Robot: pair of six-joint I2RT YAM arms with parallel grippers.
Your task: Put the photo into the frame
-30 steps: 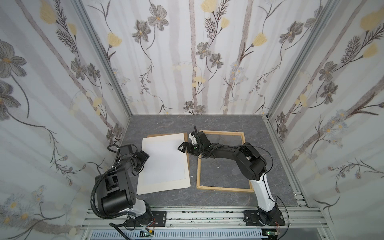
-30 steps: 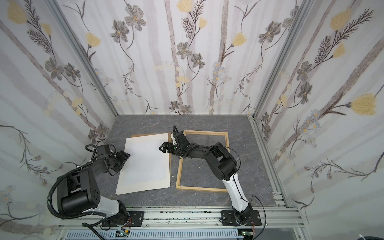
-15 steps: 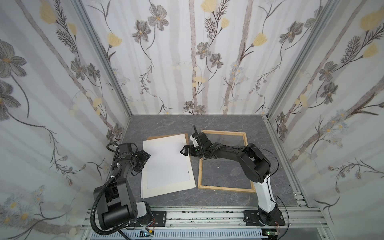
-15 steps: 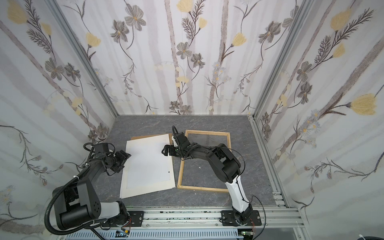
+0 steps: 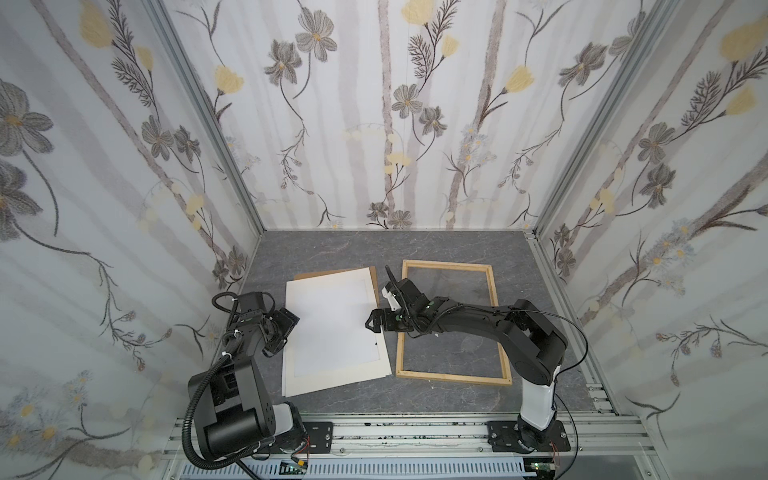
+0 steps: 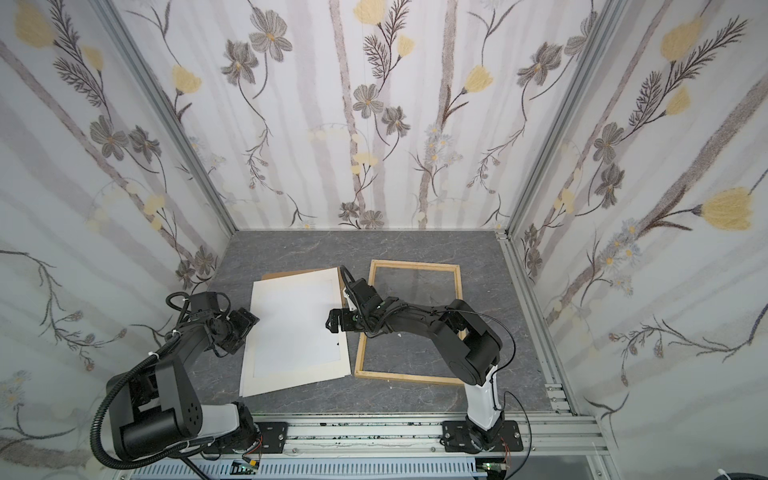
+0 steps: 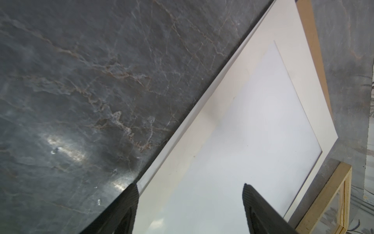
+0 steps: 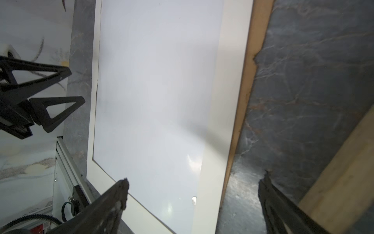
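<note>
Photo (image 5: 334, 328) blank-side up, long axis roughly front-to-back

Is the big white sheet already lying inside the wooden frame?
No, in both top views the white sheet lies flat to the left of the wooden frame, outside its strips.

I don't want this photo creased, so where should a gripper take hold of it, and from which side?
Probably take the photo by its left edge, coming from beside the left gripper. It lies flat, so its face offers nothing to pinch; the left wrist view shows a shadow under that edge, suggesting a gap for the jaws.
</note>
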